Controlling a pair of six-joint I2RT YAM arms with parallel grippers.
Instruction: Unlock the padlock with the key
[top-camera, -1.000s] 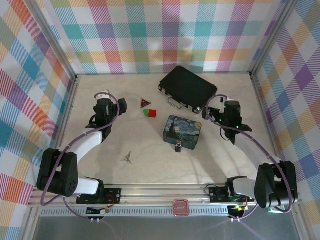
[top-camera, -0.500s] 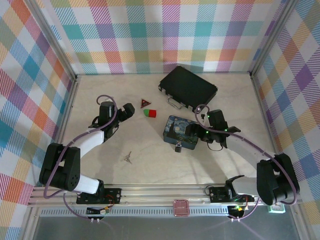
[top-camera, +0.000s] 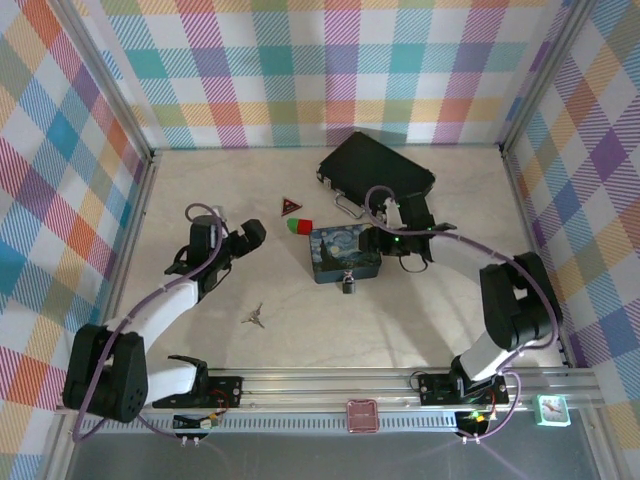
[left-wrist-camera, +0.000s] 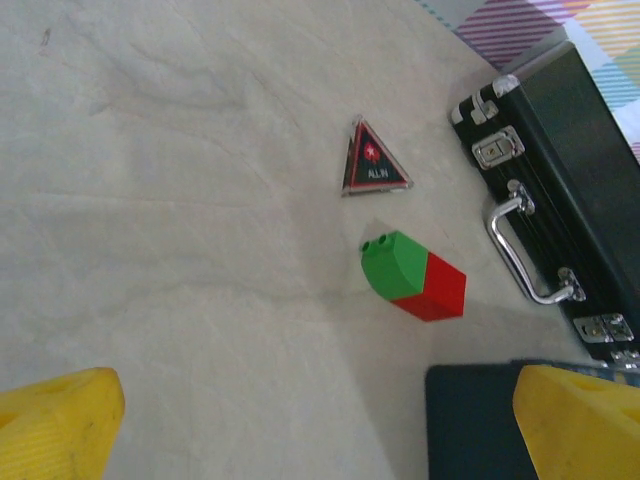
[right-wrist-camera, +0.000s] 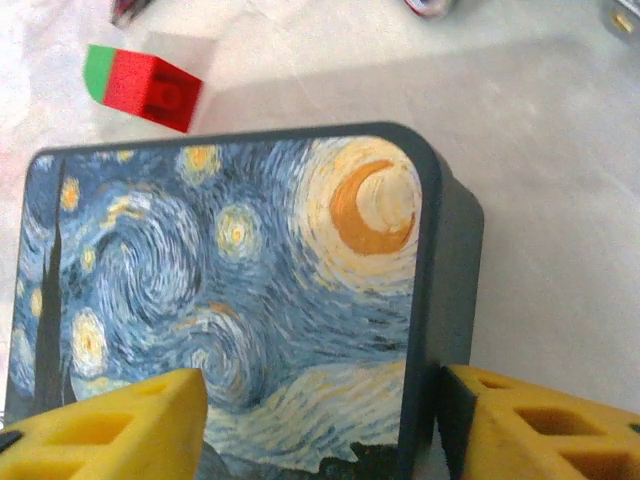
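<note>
The tiny dark padlock (top-camera: 348, 286) lies on the table against the near side of the painted blue tin (top-camera: 343, 252). The small silvery key (top-camera: 254, 317) lies alone to the left, nearer the arm bases. My right gripper (top-camera: 372, 243) is open at the tin's right end. In the right wrist view its right finger (right-wrist-camera: 530, 425) presses on the tin's side wall (right-wrist-camera: 452, 290) and its left finger (right-wrist-camera: 100, 435) hangs over the lid. My left gripper (top-camera: 250, 235) is open and empty, above bare table left of the tin and well beyond the key.
A red-and-green block (top-camera: 299, 226) and a dark triangular tile (top-camera: 291, 207) lie just beyond the tin's left end. The black briefcase (top-camera: 375, 175) sits behind the tin, its silver handle (left-wrist-camera: 520, 245) facing it. Plaid walls close in the table.
My right gripper swung left to the tin and pushed it leftward; the padlock moved along with it. My left gripper dropped lower and turned toward the tin. The key stayed put.
</note>
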